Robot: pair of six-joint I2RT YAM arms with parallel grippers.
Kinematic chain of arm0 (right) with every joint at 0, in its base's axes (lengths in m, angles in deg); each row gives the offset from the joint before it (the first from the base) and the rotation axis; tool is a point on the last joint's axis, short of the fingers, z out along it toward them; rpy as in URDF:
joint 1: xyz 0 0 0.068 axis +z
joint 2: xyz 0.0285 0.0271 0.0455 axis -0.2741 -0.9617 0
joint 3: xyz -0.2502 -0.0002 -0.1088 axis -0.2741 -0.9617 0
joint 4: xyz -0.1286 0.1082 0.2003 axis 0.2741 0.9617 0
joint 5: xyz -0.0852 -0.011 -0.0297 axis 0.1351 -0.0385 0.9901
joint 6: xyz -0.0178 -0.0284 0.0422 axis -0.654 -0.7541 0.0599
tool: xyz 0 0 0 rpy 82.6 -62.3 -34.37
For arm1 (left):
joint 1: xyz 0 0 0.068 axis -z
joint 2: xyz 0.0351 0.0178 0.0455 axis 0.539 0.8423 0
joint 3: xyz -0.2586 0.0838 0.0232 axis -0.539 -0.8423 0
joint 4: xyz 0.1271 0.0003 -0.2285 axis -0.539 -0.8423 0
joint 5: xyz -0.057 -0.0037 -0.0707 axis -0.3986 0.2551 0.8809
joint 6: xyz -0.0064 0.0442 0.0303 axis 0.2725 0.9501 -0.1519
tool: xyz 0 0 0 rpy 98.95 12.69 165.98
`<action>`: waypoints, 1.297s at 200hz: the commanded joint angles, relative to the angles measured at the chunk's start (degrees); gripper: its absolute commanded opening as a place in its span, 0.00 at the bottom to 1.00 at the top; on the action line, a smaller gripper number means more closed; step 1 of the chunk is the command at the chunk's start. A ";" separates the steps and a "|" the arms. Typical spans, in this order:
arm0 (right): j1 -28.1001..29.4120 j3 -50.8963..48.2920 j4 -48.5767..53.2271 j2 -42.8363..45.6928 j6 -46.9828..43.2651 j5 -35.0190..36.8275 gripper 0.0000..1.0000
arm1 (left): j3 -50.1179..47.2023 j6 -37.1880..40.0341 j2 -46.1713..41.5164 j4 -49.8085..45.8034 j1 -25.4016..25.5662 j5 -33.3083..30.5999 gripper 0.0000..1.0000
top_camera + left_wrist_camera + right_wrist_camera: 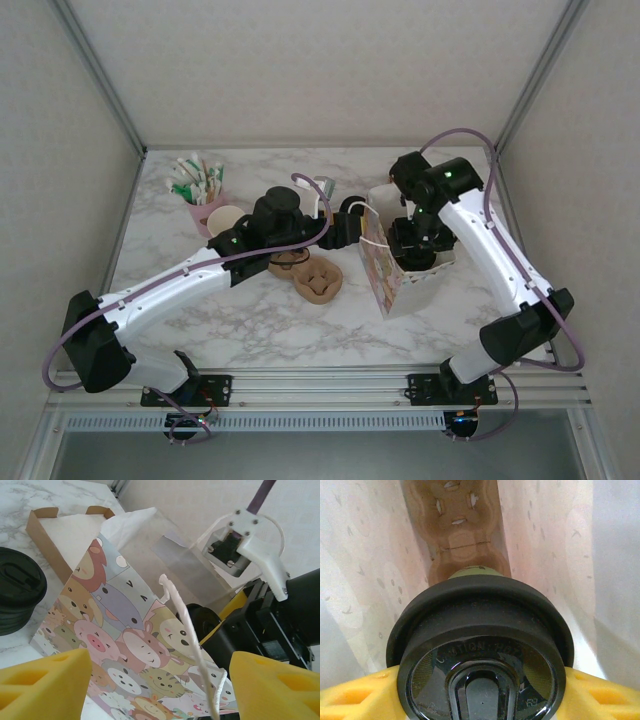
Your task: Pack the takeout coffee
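takeout coffee [480, 630]: 2, one gripped by right hand [480, 697] | bag [125, 645]: 1

The white marbled table [250, 320] bears a cartoon-animal paper bag [130, 645], standing right before the fingers [45, 685] of the left gripper [159, 687]. Left of those fingers sits a squat black lidded container [17, 597]. Near their right side lies a pulp cup carrier [318, 280]. Well behind them stands a pink cup of sachets [208, 212].

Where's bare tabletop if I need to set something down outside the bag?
Free: the table's near strip, in front of the cardboard carrier and gift bag; also the back strip right of the pink cup. Crowded: mid-table, around the bag and carrier.
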 commanded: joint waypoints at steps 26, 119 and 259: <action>-0.36 -0.34 8.75 -2.34 -0.15 -0.26 0.68 | -0.86 1.38 -1.09 1.26 -0.51 0.89 0.73; -1.21 -5.11 3.91 -2.57 -1.65 -2.91 0.68 | -1.13 0.86 -1.38 1.39 -0.64 0.37 0.73; -2.20 -6.12 2.20 -2.18 -2.75 -2.77 0.68 | -0.55 0.50 -0.65 1.16 -0.64 -0.49 0.74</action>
